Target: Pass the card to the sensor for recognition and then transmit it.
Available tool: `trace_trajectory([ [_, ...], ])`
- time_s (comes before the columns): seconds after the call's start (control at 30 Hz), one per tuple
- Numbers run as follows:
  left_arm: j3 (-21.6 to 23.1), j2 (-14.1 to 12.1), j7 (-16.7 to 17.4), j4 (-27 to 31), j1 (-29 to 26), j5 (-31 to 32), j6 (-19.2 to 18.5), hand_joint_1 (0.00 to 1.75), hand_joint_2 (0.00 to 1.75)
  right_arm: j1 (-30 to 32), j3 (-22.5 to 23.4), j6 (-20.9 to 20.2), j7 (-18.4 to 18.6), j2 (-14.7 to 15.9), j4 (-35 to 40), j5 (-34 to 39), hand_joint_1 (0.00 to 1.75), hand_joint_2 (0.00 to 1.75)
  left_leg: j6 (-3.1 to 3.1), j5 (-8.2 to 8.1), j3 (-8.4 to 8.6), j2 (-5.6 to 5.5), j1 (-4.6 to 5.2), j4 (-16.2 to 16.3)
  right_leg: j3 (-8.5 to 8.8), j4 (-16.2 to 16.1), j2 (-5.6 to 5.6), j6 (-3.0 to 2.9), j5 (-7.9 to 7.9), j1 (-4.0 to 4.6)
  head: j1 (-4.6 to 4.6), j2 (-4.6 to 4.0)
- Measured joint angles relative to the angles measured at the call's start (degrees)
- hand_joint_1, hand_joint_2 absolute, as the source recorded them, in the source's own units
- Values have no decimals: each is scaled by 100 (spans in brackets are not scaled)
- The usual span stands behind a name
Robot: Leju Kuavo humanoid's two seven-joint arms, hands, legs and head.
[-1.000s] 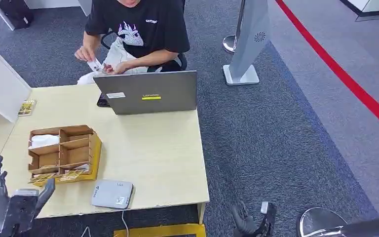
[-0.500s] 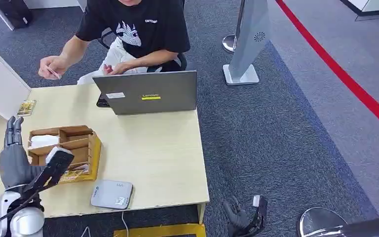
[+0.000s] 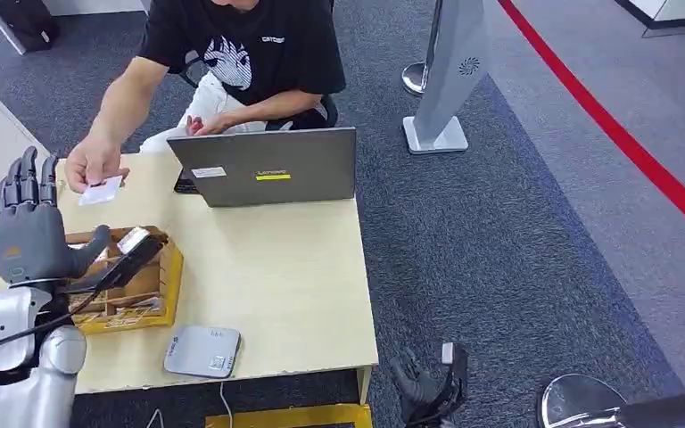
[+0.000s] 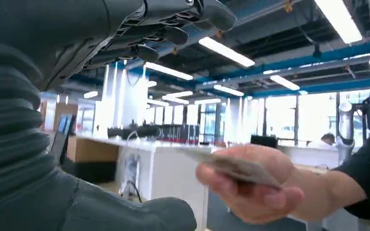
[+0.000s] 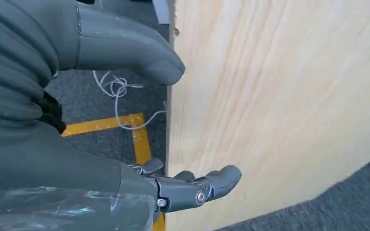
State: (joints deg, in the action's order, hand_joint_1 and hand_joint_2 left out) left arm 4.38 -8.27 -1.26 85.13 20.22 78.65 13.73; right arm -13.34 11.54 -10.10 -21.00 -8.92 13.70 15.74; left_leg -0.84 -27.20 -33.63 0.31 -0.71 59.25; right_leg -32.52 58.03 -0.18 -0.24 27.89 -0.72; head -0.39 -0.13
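Now person's hand [image 3: 89,167] holds card [image 3: 103,191] flat, long axis twd left hand [image 3: 27,234], fingers spread, empty; right hand [image 3: 426,389] loose, empty

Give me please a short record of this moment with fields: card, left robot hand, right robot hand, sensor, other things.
card: white card, held out by a person's hand over the table
left robot hand: left robot hand raised, fingers spread, empty, near the card
right robot hand: right robot hand low beside the table, holding nothing
sensor: grey sensor flat near the table's front edge
other things: wooden organizer, laptop
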Motion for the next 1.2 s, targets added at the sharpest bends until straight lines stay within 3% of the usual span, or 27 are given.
trace_trajectory([
  [0.1,295,-238,254,-94,170,372,155,0,175,-30,0,-17,55,-22,-2,-76,0,175,-1,0,0,0,0,0,0,0,1,0,0,0,2,0],
  [0.13,400,-327,327,-124,227,497,207,80,175,-39,0,-17,74,-28,-4,-96,0,175,-1,1,0,0,0,0,0,1,1,0,0,0,4,0],
  [0.17,468,-387,400,-151,276,601,256,80,175,-50,0,-20,85,-33,-7,-125,0,175,-1,1,0,0,0,0,0,1,1,0,0,0,2,0],
  [0.2,535,-448,496,-184,309,730,308,175,175,-57,0,-17,101,-44,-9,-155,0,175,-1,1,0,1,0,0,0,1,2,0,0,0,0,0],
  [0.33,658,-570,601,-273,339,1090,433,175,175,-67,0,-20,111,-55,-11,-258,0,175,-1,1,-1,1,0,0,-1,1,4,0,0,0,2,0],
  [0.7,686,-675,585,-400,322,1112,546,175,175,-66,42,-107,103,-61,-20,-229,0,175,-1,0,-4,0,0,0,-1,1,4,0,0,0,2,0],
  [0.77,679,-636,425,-320,206,1112,677,175,175,-62,88,-125,81,-61,-22,-194,0,175,-1,-1,-3,2,2,0,-1,0,4,0,0,-1,0,0],
  [0.83,605,-495,156,-84,-77,1110,837,175,175,-42,153,-133,39,-61,-22,-151,0,175,0,-1,-4,1,2,0,-1,-1,3,1,1,-2,4,0],
  [0.97,496,45,-407,530,-766,1064,1106,175,175,0,289,-146,-116,-61,-24,-79,0,175,5,-8,-10,3,7,-1,-1,-5,4,4,3,-2,17,0],
  [1.1,480,681,-840,1165,-1915,906,1475,175,175,137,481,-157,-273,-50,-22,53,0,175,23,-28,-3,23,11,0,-1,-15,21,11,8,-7,20,0],
  [1.2,489,1051,-1099,1310,-2477,574,1495,175,175,211,649,-210,-350,-46,-20,166,0,175,25,-29,-3,21,12,0,-2,-17,21,11,9,-7,22,0],
])
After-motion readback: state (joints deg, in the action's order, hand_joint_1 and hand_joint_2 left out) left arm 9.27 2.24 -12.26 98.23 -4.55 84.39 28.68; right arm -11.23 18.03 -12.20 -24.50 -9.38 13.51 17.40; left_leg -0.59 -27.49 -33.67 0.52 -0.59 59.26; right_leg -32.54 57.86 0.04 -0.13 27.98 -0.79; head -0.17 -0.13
